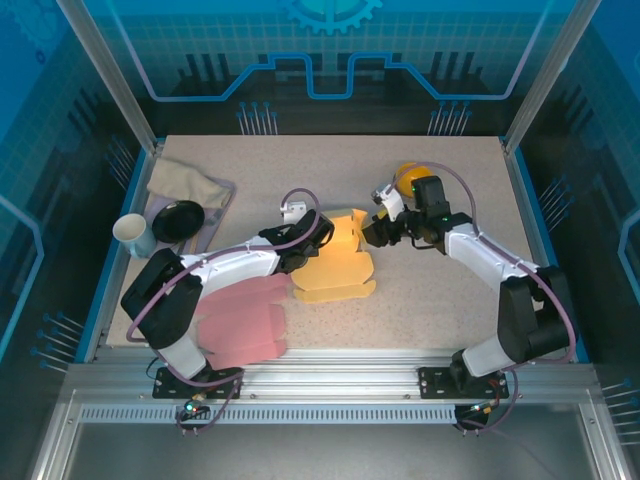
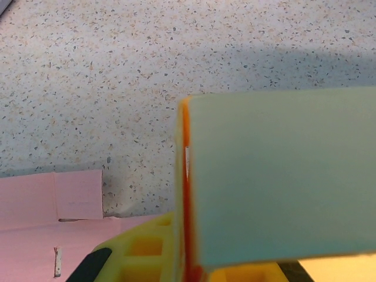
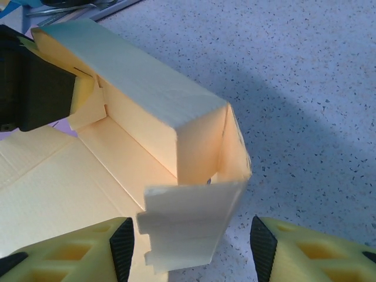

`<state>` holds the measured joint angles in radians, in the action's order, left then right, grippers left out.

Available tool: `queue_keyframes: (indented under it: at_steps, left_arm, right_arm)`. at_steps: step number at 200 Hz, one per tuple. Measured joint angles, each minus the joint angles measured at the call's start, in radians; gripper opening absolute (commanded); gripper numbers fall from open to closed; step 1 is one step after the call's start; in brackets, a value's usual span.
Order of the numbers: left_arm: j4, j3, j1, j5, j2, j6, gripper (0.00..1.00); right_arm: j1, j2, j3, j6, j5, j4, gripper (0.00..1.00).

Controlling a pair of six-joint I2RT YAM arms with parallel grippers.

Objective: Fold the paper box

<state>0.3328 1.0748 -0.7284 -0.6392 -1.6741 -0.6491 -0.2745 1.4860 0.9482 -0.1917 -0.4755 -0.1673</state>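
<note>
Top external view has the yellow paper box (image 1: 335, 262) near the middle of the worktop (image 1: 440, 300). It is partly erected: its base lies flat toward the near side, and one hollow side wall (image 3: 138, 88) stands along the far edge, between the two arms. The left end effector (image 1: 316, 236) sits at the wall's left end. From its wrist camera the fingers (image 2: 141, 251) look nearly closed, with the wall pinched between them. Its likely job is to steady that wall so it does not fall open. The right end effector (image 3: 192, 247) is open, its pads either side of the loose end flap (image 3: 188, 220) without clearly touching it. It is probably lined up to tuck that flap in at the corner. A flat pink sheet (image 1: 245, 322) lies just beside the box on the near left, clear of the fold.
</note>
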Motion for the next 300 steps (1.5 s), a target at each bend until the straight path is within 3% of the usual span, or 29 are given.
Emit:
queue_keyframes:
  at_steps: [47,106,174,224,300]
  left_arm:
    - [-0.009,-0.011,0.002,-0.003,0.000,0.020,0.02]
    - [-0.050,-0.052,0.008,-0.002,0.003,0.058,0.02]
    - [-0.108,-0.064,0.015,0.014,0.020,0.075,0.02]
    - [-0.134,-0.066,0.019,0.035,0.021,0.076,0.02]
    - [-0.147,-0.066,0.022,0.045,0.036,0.071,0.02]
  right_arm:
    - [0.087,-0.047,-0.045,-0.012,-0.036,0.026,0.57]
    - [0.107,0.021,-0.044,-0.079,0.073,0.031,0.57]
    - [-0.034,0.135,-0.005,-0.171,0.082,-0.024,0.55]
    - [-0.047,0.135,0.023,-0.214,0.079,-0.066,0.54]
    - [-0.123,0.142,0.101,-0.087,0.207,-0.057,0.51]
